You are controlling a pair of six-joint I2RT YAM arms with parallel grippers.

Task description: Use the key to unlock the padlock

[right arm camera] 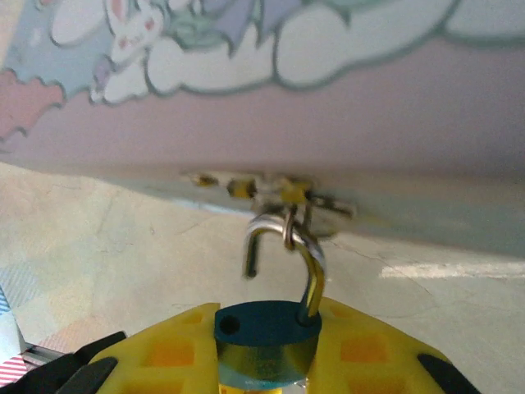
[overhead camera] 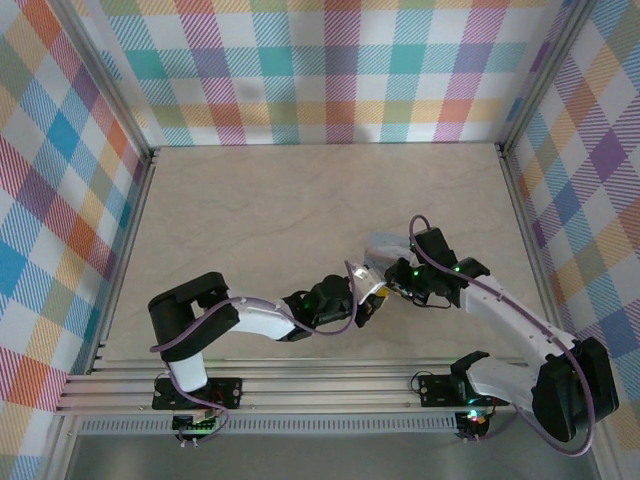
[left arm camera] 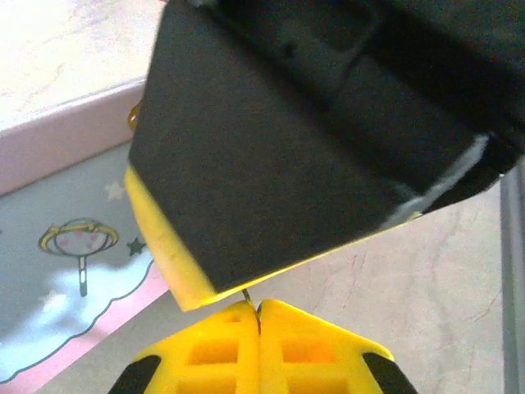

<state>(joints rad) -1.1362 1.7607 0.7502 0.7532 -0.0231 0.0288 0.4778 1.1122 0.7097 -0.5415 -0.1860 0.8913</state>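
Blue-teal body and silvery shackle on the padlock; yellow fingers edged in black; the tin box pale blue with a pink border, printed with white rabbits and clouds; the tabletop beige, faintly marbled; the walls pastel plaid in pink, teal, orange, yellow and purple; the arms black and white.

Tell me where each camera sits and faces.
Top external: above, behind the bases, looking down on the table; both arms meet at the tin.
Left wrist: on its arm, looks past the shut left end effector, key pinched, at a right finger and the tin.
Right wrist: on its arm, looks past the right end effector, gripping the padlock, at the tin's side.
Shared: all three show the tin.
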